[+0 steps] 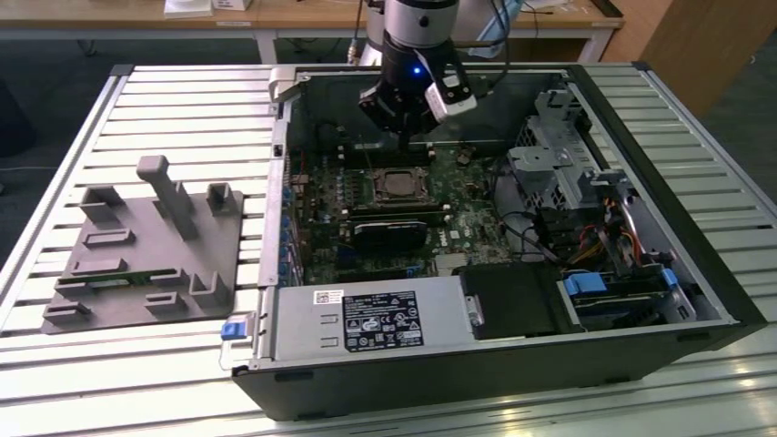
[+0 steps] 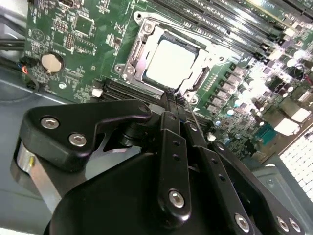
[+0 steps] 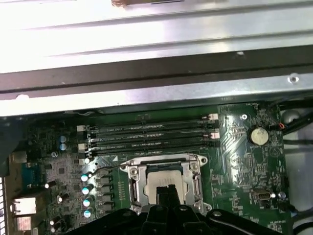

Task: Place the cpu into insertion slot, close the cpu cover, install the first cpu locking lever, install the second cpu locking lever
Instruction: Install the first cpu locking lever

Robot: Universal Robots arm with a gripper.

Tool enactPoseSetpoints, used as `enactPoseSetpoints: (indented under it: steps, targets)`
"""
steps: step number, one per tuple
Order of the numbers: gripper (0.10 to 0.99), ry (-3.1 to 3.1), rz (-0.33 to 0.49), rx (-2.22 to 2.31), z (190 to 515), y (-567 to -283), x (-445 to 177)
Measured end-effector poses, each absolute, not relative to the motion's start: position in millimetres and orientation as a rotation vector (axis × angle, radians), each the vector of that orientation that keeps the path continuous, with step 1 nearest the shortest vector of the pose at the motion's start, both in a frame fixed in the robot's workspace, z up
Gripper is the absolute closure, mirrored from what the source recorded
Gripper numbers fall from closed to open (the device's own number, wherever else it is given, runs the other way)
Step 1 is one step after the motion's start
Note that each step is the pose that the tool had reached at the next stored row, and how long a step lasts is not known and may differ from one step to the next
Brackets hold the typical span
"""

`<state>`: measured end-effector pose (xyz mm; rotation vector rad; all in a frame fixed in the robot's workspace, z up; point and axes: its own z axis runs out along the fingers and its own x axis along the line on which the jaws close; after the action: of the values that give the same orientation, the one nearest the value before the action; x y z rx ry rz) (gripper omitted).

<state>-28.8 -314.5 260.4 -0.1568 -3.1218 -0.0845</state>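
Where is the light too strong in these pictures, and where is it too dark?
First wrist view: the ribbed metal surface above the motherboard is washed out to white, the board itself dim. Second wrist view: glare whitens the cpu top and part of the board; the hand is a dark shape. Exterior view: even light, darker inside the case than on the slatted table.

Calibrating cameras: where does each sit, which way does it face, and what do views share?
Exterior view: off the arm, above the open black computer case, looking down at its green motherboard; the black arm wrist shows.
First wrist view: on the arm, facing the flat square silver-grey cpu and long black memory slots; jaws' tips show.
Second wrist view: on the arm, looking along the shut jaws towards the cpu.
Both wrist views share cpu, memory slots and the jaws.
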Motion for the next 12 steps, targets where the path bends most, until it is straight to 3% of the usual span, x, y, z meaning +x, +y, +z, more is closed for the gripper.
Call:
enactPoseSetpoints:
  steps: [12]
  targets:
    - [0.98, -3.127, -0.085, -0.121, 258.8, -314.6, -56.9]
